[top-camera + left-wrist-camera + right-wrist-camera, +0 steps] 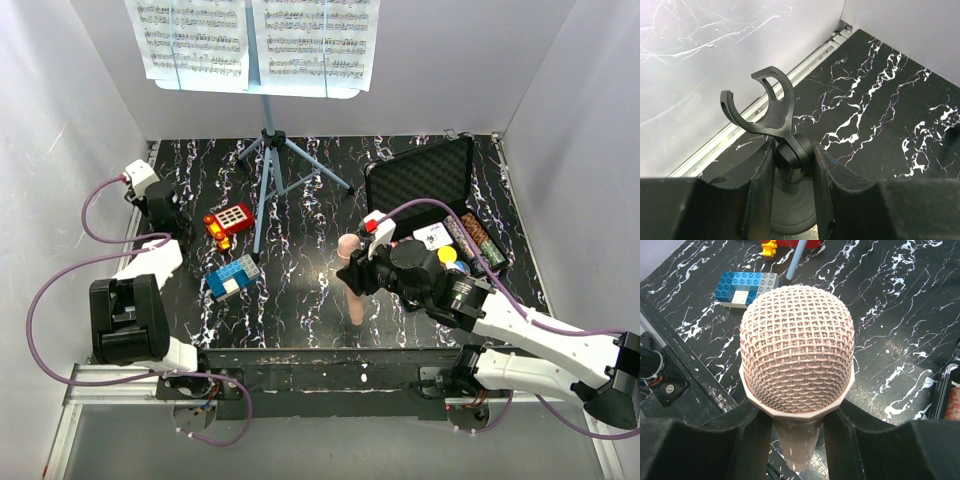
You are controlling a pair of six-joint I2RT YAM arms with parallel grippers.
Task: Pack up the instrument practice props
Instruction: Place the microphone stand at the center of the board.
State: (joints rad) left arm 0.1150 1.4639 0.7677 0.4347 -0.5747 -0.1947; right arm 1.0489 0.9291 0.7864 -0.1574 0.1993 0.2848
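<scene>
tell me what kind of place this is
Likely a robot test cell: white panel walls boxing a black marbled tabletop, left arm and right arm bolted at its edge, a staged music stand.

You have 2 arms on this rig.
- Left arm (150,262): white links, black joint housings; left end effector (794,165) matte black.
- Right arm (540,340): same white-and-black build; right end effector (797,425) black; red tab (372,225) at its wrist.
- Purple cables (85,210) loop along both.

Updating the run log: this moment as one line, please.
left gripper: shut on microphone stand | right gripper: shut on microphone | music stand: upright, pages on it | case: open
</scene>
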